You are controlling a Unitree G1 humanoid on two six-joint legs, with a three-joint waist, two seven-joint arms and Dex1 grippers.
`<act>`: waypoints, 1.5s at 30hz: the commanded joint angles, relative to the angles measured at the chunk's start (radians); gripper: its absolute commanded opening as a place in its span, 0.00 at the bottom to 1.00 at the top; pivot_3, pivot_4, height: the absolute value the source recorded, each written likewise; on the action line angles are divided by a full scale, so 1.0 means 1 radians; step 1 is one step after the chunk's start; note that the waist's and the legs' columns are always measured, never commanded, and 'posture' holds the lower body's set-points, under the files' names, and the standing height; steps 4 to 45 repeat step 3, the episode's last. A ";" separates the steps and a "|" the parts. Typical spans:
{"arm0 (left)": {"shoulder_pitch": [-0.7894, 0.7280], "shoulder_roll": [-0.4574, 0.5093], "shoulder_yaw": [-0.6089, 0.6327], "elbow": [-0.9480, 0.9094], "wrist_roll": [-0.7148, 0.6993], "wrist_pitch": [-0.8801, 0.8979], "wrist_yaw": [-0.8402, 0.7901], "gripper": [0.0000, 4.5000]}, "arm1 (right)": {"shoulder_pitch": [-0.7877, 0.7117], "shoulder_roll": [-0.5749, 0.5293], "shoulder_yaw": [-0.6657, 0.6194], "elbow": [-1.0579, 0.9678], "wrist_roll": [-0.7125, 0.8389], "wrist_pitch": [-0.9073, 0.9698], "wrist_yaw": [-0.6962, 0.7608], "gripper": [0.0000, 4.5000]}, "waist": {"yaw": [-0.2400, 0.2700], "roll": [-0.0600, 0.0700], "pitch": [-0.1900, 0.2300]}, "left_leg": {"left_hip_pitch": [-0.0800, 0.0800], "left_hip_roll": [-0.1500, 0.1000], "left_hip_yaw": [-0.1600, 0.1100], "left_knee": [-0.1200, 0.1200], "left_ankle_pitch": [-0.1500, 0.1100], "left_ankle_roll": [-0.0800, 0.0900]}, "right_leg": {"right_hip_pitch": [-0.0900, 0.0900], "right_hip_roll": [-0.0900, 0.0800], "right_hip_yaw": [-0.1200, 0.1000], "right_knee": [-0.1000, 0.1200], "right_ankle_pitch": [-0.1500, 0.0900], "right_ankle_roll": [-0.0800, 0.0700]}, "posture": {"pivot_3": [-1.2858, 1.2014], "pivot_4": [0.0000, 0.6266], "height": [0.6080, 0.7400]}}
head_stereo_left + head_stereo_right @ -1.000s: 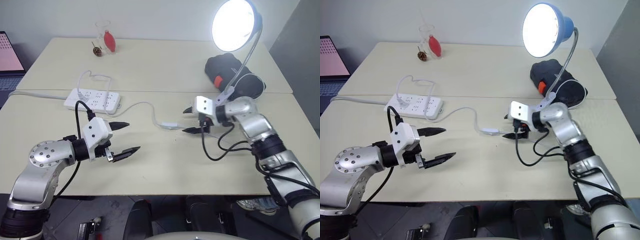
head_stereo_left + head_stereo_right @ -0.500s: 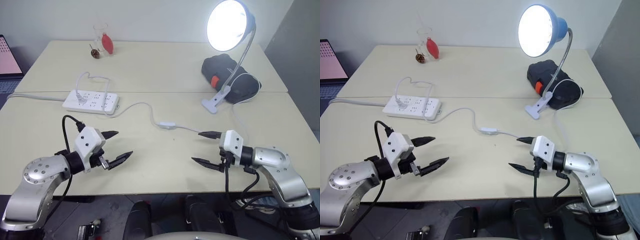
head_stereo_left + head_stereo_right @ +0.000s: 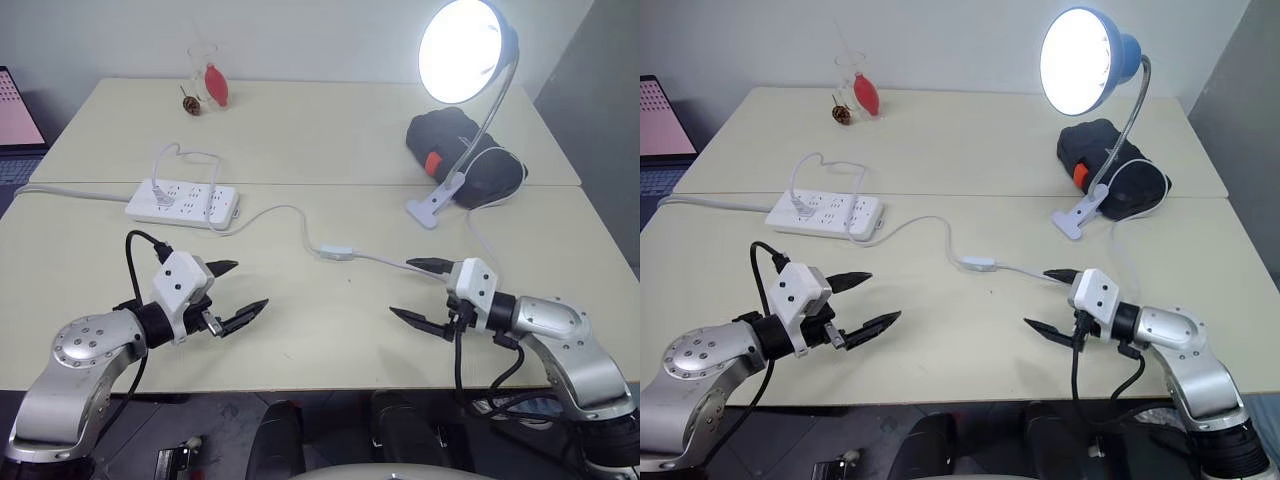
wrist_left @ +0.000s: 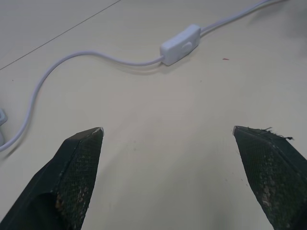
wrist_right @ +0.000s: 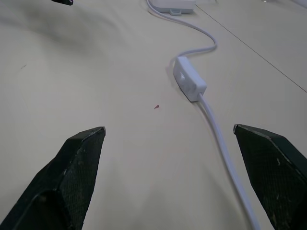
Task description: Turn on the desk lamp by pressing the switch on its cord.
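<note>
Left eye view: our blue round-shaded gooseneck desk lamp (image 3: 468, 48) glows at the table's far right. Our left gripper (image 3: 232, 296) and right gripper (image 3: 425, 293) hang spread and empty. Between them lies the small white oblong rocker switch (image 3: 337, 252) on the thin white limp cord (image 3: 275, 212); light, it likely skids unless we press straight down.

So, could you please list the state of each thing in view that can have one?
desk lamp: lit, resting on the table top.
switch: lying on the table, untouched.
cord: slack, running to the power strip.
left gripper: open, empty.
right gripper: open, empty.
</note>
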 commanded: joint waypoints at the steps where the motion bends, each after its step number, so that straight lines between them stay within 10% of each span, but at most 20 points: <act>1: -0.002 -0.006 0.004 -0.030 -0.014 -0.008 0.004 1.00 | -0.030 -0.009 -0.010 -0.026 0.020 -0.001 -0.007 1.00 | 0.000 0.000 0.000 | 0.000 0.000 0.000 0.000 0.000 0.000 | 0.000 0.000 0.000 0.000 0.000 0.000 | 0.52 0.24 1.00; 45: 0.001 -0.008 0.006 -0.031 -0.013 -0.016 -0.001 1.00 | -0.041 -0.008 -0.004 -0.024 0.021 0.002 -0.009 1.00 | 0.000 0.000 0.000 | 0.000 0.000 0.000 0.000 0.000 0.000 | 0.000 0.000 0.000 0.000 0.000 -0.001 | 0.52 0.24 1.00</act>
